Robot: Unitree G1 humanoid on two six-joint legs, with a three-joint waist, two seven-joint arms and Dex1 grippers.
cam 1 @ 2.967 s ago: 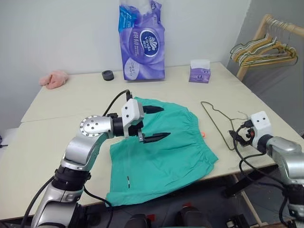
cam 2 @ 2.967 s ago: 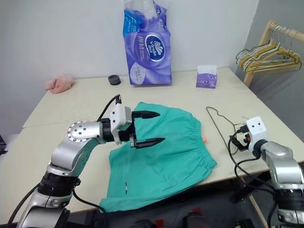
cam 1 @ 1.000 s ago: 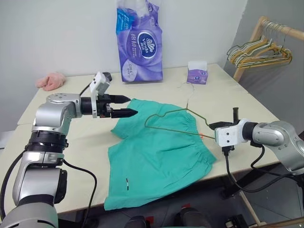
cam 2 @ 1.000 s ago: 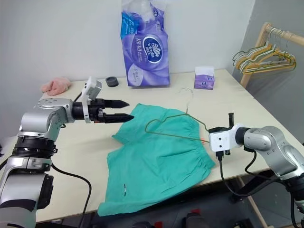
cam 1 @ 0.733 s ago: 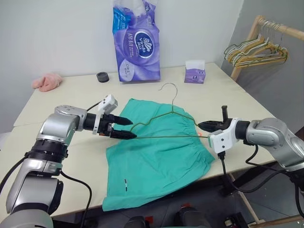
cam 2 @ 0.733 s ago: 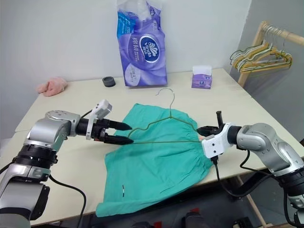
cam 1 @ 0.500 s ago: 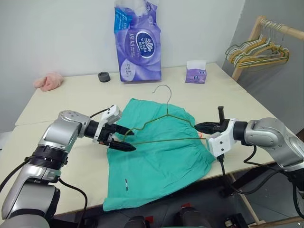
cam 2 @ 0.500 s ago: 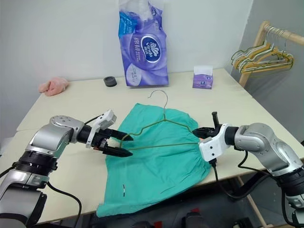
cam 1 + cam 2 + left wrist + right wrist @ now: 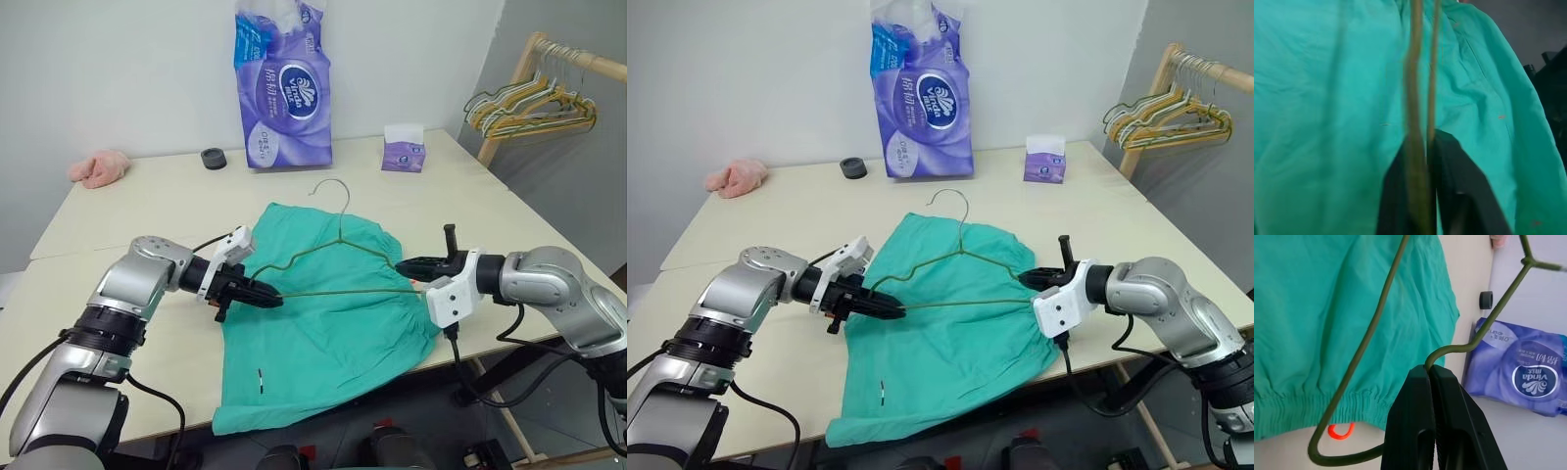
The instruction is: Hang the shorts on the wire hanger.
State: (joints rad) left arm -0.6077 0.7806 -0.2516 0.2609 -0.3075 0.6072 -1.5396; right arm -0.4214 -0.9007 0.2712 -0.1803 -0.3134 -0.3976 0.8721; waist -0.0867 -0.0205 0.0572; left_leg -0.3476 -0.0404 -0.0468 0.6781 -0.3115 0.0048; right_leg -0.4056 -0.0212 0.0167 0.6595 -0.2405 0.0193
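Note:
The teal-green shorts [image 9: 323,343] lie flat on the table, waistband toward my right arm, with an orange tag [image 9: 1339,432] at the waistband. The wire hanger [image 9: 343,291] is held just above them, its hook [image 9: 333,186] pointing toward the far side. My left gripper [image 9: 266,297] is shut on the hanger's left corner, and in the left wrist view its fingers [image 9: 1400,196] pinch the wire over green cloth. My right gripper [image 9: 405,264] is shut on the hanger's right corner, its fingertips [image 9: 1418,382] clamping the bend in the wire.
A purple tissue pack [image 9: 282,88], a small tissue box [image 9: 403,154], a black roll [image 9: 211,158] and a pink cloth [image 9: 98,167] sit along the table's far side. A wooden rack with bunched hangers [image 9: 534,98] stands off the right end. The shorts' legs overhang the near table edge [image 9: 147,431].
My left gripper came down to the hanger's left corner and shut on it. The right gripper shut on the hanger, and the hanger was lifted from the table to over the shorts.

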